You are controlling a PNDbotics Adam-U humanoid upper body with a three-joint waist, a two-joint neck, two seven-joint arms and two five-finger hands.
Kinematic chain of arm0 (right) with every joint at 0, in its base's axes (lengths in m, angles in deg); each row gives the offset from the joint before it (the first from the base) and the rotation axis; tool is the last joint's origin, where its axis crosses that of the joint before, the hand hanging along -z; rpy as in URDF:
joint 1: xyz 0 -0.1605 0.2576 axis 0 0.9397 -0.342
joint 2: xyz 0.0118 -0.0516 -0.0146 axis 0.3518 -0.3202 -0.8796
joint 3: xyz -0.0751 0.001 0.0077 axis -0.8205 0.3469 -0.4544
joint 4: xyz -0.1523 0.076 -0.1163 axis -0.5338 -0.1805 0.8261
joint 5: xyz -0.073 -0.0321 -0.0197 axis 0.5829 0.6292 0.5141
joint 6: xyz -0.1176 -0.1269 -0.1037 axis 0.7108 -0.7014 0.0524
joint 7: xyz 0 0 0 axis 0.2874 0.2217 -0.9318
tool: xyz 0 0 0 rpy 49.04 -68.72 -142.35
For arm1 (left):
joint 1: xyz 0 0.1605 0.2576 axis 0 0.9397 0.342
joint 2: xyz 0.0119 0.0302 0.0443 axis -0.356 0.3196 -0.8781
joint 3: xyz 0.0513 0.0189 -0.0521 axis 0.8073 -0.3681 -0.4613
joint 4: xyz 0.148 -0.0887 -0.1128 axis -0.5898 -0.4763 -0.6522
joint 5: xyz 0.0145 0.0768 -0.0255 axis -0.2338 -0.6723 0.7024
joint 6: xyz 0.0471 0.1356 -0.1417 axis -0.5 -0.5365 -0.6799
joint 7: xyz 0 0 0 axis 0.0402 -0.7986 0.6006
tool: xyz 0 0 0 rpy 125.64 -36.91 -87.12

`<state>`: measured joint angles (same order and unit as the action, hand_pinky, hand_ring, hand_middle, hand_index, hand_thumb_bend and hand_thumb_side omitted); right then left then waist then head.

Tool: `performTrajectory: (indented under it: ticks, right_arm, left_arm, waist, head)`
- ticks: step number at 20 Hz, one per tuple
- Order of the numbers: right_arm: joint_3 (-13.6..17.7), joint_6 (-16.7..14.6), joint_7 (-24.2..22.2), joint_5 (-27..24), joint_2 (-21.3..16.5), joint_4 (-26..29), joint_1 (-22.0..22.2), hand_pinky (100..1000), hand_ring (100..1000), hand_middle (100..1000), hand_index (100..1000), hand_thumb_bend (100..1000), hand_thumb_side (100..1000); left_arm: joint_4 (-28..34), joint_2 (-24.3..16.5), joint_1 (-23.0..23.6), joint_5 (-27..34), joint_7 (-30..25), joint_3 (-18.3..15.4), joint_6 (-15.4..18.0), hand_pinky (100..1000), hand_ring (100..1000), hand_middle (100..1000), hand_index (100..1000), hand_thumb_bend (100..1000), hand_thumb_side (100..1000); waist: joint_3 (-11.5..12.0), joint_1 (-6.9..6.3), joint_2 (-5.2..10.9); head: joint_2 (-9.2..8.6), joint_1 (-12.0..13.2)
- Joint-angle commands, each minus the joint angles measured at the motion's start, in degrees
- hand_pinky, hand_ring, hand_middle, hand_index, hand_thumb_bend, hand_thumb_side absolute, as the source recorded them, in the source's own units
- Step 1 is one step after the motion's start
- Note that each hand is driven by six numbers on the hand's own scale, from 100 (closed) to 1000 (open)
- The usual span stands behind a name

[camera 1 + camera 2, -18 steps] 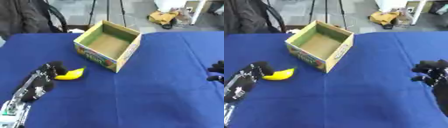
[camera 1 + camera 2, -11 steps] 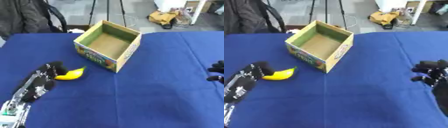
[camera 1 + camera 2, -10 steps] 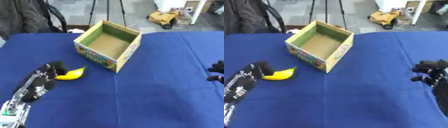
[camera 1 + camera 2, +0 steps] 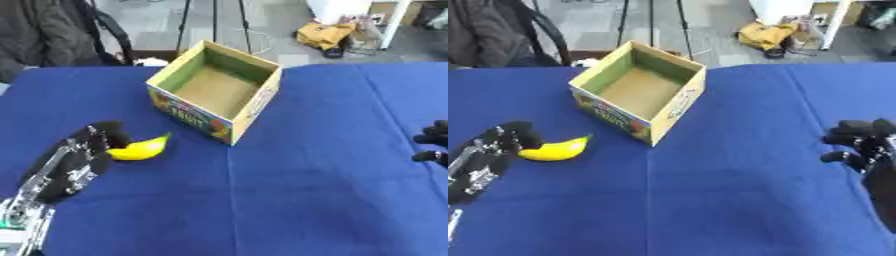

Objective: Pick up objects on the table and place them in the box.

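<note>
Two hands are showing at the near edges of the blue table (image 4: 710, 200), and you are working with the left one. Your left hand (image 4: 83, 157) is lying low on the cloth at the left side, its black-and-silver forearm running down to the lower left corner, and its dark fingers are curling around the left end of the banana (image 4: 138, 149). The banana is lying flat on the table, its near end tucked against those fingers and its other end pointing up and to the right, toward the box; whether the fingers are actually pinching it or only resting against it, you cannot tell from here. Your right hand (image 4: 866, 145) is sitting at the right edge, well apart from the banana and the box, with its fingers curled inward and holding nothing. Farther back, near the middle of the table, the cardboard box (image 4: 179, 107) is standing open-topped and turned at an angle, with printed colours on its near side and a plain brown floor inside. The banana is lying just to the lower left of the box's near corner, close to it but not touching. Beyond the table's far edge, a dark chair (image 4: 105, 30) is standing at the upper left and a yellow bag (image 4: 767, 34) is lying on the floor at the upper right.
</note>
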<state>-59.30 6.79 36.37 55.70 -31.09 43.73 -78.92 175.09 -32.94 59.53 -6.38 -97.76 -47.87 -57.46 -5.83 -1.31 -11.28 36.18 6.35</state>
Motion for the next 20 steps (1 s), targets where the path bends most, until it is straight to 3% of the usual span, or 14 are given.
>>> performTrajectory:
  ticks: [1, 5, 9, 13, 20]
  right_arm:
    - [0.5, 0.1, -0.1, 0.2, -1.2, 0.3, -0.2, 573, 719, 657, 732, 100, 847]
    - [0.4, 0.2, -0.2, 0.3, -1.3, 0.1, 0.0, 573, 719, 657, 732, 100, 848]
    - [0.2, 0.2, -0.3, 0.3, -1.4, 0.0, 0.1, 573, 719, 656, 732, 100, 849]
    - [0.1, 0.3, -0.5, 0.4, -1.3, -0.1, 0.2, 573, 719, 656, 732, 100, 850]
    - [-0.1, 0.4, -0.6, 0.4, -1.2, -0.3, 0.4, 572, 719, 656, 732, 100, 853]
  left_arm:
    - [2.2, -9.1, -0.9, -9.3, 1.3, 0.1, 4.3, 818, 763, 707, 874, 660, 584]
    - [-0.5, -18.4, -2.2, -19.3, 3.9, 2.3, 9.5, 808, 750, 707, 872, 755, 607]
    - [-5.3, -23.9, -4.8, -25.8, 7.1, 5.3, 12.7, 790, 727, 681, 862, 745, 603]
    - [-10.0, -24.6, -8.5, -29.7, 8.2, 8.1, 13.4, 778, 711, 666, 856, 718, 608]
    - [-18.1, -22.5, -15.8, -36.2, 7.8, 12.1, 13.8, 763, 696, 642, 846, 681, 632]
  waist:
    - [0.1, -0.19, 0.98]
    - [0.1, -0.56, 1.30]
    - [0.0, -0.70, 1.47]
    - [-0.1, -0.69, 1.57]
    - [-0.1, -0.74, 1.90]
  head:
    - [-0.08, -0.4]
    - [0.15, -0.5]
    - [0.24, -0.3]
    - [0.41, -0.1]
    - [0.96, 0.0]
